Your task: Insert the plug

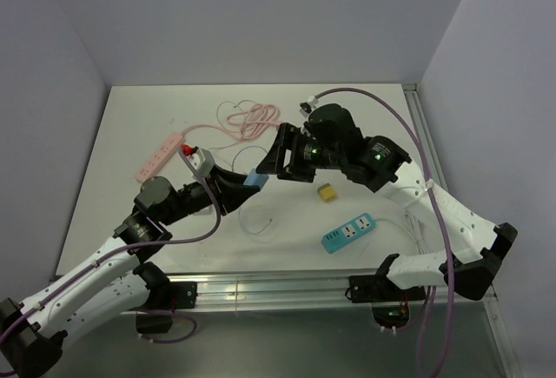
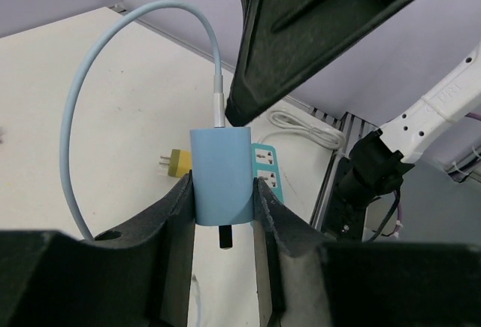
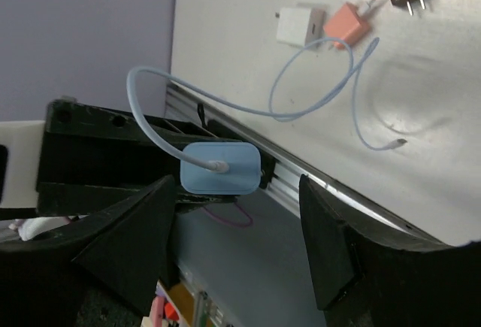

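blue charger (image 2: 222,173) in left gripper (image 2: 222,192), right gripper (image 3: 233,192) spread around it

Both arms share one build — white links on the left arm (image 1: 84,281) and right arm (image 1: 454,212), with black motor joints between. A purple cable (image 1: 396,114) trails along each, green lights (image 1: 380,157) glow on the right wrist, and the fingers (image 2: 161,225) are matte black wedges.

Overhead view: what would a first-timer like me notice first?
In the middle of the scene, a blue charger hangs in the air, pinched in the left claw. The right claw gapes open on either side of it. A teal power strip lies at front right.
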`<state>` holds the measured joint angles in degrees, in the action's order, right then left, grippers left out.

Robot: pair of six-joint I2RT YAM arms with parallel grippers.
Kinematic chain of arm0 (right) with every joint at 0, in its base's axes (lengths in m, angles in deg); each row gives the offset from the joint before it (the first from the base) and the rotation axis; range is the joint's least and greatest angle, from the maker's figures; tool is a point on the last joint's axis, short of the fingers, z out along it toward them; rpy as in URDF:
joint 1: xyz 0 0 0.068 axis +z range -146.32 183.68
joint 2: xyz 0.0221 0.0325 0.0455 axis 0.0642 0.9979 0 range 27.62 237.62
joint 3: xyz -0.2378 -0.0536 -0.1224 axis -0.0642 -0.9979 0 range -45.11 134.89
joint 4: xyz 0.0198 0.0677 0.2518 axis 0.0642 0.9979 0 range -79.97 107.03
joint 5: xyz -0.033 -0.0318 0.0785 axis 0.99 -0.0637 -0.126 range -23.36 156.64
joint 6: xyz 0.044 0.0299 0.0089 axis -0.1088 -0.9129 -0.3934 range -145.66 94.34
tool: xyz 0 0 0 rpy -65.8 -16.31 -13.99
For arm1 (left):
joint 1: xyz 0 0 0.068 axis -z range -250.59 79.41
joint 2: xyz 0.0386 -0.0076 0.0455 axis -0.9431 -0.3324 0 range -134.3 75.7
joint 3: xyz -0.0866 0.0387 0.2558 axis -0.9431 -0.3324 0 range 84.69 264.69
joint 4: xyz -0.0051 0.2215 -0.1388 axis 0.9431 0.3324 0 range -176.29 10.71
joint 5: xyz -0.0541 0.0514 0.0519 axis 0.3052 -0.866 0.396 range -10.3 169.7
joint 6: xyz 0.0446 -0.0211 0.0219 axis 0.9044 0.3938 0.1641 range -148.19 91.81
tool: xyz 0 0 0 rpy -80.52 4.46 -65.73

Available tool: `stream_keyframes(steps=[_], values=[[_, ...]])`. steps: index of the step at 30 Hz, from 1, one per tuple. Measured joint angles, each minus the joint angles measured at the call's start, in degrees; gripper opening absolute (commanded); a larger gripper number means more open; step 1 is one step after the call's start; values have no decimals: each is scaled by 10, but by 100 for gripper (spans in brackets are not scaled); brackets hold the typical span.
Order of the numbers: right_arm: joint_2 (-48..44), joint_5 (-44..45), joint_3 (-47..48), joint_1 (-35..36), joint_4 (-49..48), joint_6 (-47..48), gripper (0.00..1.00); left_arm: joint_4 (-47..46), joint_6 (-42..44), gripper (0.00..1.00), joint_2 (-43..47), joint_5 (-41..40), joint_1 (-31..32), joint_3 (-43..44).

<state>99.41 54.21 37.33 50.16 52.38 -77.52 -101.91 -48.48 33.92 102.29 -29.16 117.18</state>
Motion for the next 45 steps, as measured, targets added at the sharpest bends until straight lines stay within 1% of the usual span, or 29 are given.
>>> stream_keyframes(steps=[7,16,23,28,30,31,32,33,35,36,37,40,42,45], values=[[12,-40,10,3,51,20,71,13,27,1,-2,-18,17,4],[53,-55,41,8,82,41,68,27,42,1,-24,-28,33,14],[76,-56,52,9,87,51,62,42,48,1,-25,-35,44,14],[86,-64,53,9,87,52,54,44,51,0,-23,-40,48,14],[86,-66,53,9,87,55,42,45,52,1,-21,-41,49,14],[86,-67,53,9,87,55,30,45,52,0,-21,-40,49,14],[86,-68,53,9,87,55,2,46,52,1,-19,-41,49,14],[87,-70,53,9,87,56,0,48,52,15,-18,-41,49,14],[89,-71,54,9,87,61,0,53,50,48,-17,-46,50,16],[92,-70,58,9,89,66,0,58,50,99,-17,-52,51,17],[97,-65,64,9,93,74,0,64,47,99,-17,-61,52,21],[122,-14,107,3,116,111,0,77,13,99,-12,-103,52,28],[134,38,133,-11,115,144,0,85,-8,99,-3,-130,52,29],[132,122,146,-44,93,207,0,104,-39,100,10,-162,52,30]])
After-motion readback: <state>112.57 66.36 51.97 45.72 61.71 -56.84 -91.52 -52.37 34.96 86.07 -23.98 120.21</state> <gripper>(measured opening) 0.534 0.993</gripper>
